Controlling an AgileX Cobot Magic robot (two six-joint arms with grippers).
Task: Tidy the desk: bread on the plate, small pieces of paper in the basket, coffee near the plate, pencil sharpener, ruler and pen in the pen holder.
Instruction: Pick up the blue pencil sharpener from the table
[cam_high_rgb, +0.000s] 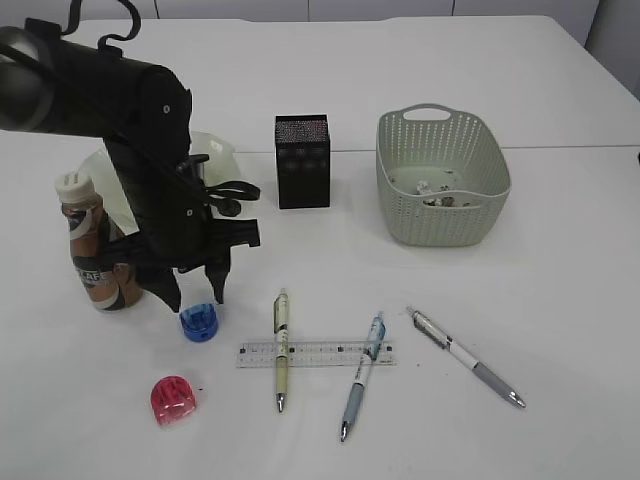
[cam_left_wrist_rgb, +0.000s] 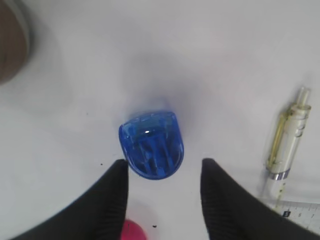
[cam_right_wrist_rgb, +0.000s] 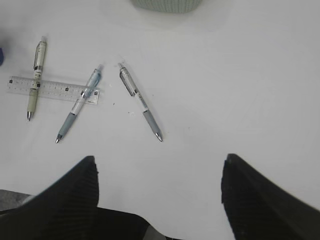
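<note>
- The desk (cam_high_rgb: 560, 300) is only partly tidied; most of the stationery is loose on it.
- The basket (cam_high_rgb: 443, 178) at the back right already holds small pieces of paper, so that step looks done.
- The plate (cam_high_rgb: 222, 156) sits at the back left, mostly hidden behind the left arm; the bread cannot be seen, so I cannot tell whether it is on it.
- The coffee (cam_high_rgb: 88, 245) stands upright just beside the plate, which seems settled.
- The pen holder (cam_high_rgb: 302, 161) shows nothing sticking out of it.
- The ruler (cam_high_rgb: 315, 353) lies flat at the front with two pens across it and a third pen (cam_high_rgb: 466, 357) apart to the right.
- The blue pencil sharpener (cam_left_wrist_rgb: 151, 144) rests on the desk between the left gripper (cam_left_wrist_rgb: 164, 175) fingers, which straddle it without yet clamping; a red sharpener (cam_high_rgb: 173, 399) waits nearer the front.
- The right gripper (cam_right_wrist_rgb: 159, 192) hovers with fingers spread wide, holding nothing.
</note>
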